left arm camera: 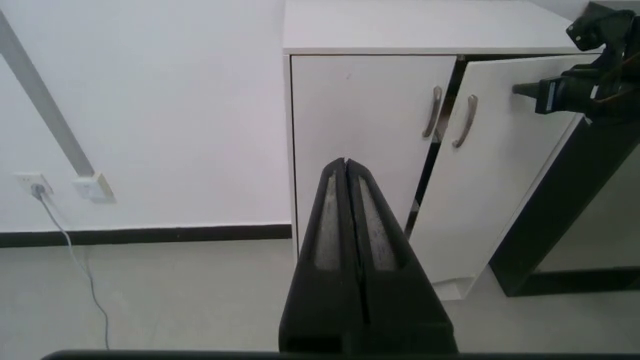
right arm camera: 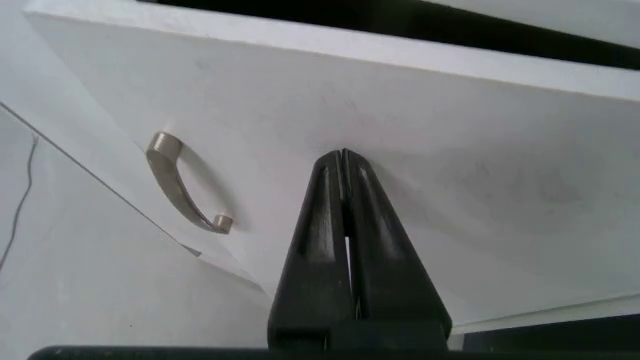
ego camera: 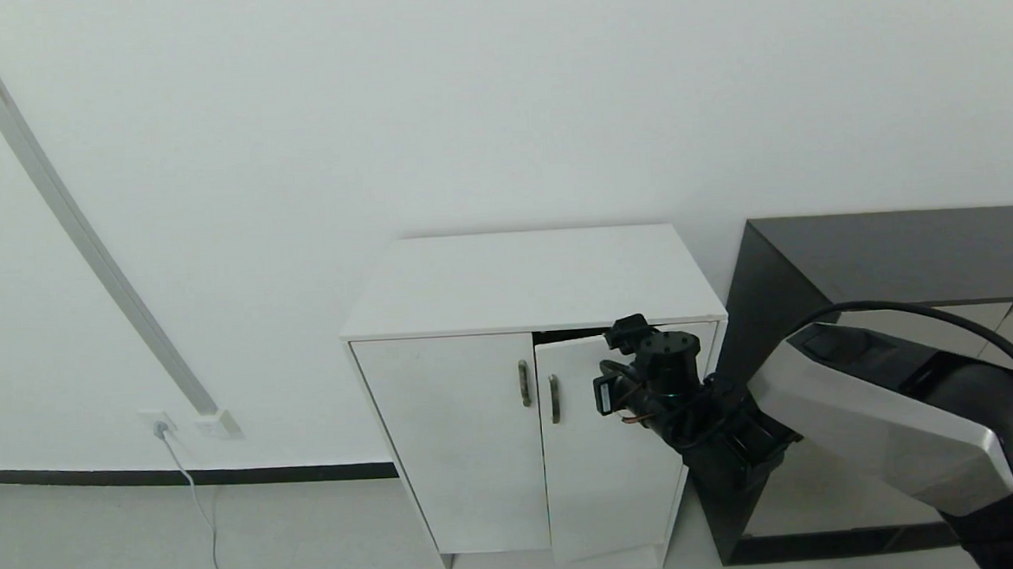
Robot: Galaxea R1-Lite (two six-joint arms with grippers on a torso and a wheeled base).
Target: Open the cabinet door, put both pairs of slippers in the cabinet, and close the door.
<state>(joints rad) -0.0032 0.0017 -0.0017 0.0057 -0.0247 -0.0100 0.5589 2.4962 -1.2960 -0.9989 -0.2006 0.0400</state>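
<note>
The white cabinet (ego camera: 528,283) stands against the wall with two doors. Its left door (ego camera: 454,443) is closed. The right door (ego camera: 608,479) stands slightly ajar, with a dark gap along its top edge. My right gripper (ego camera: 601,394) is shut with nothing in it, its tips at the face of the right door (right arm camera: 480,130), to the side of that door's metal handle (right arm camera: 188,185). From the left wrist view the right gripper (left arm camera: 520,90) points at the ajar door (left arm camera: 500,180). My left gripper (left arm camera: 345,168) is shut and empty, held well back from the cabinet.
A dark, glossy low cabinet (ego camera: 904,255) stands right beside the white one. A wall socket (ego camera: 160,421) with a hanging cable and a slanted white conduit (ego camera: 60,204) are on the left wall. Bare floor (ego camera: 182,553) lies left of the cabinet.
</note>
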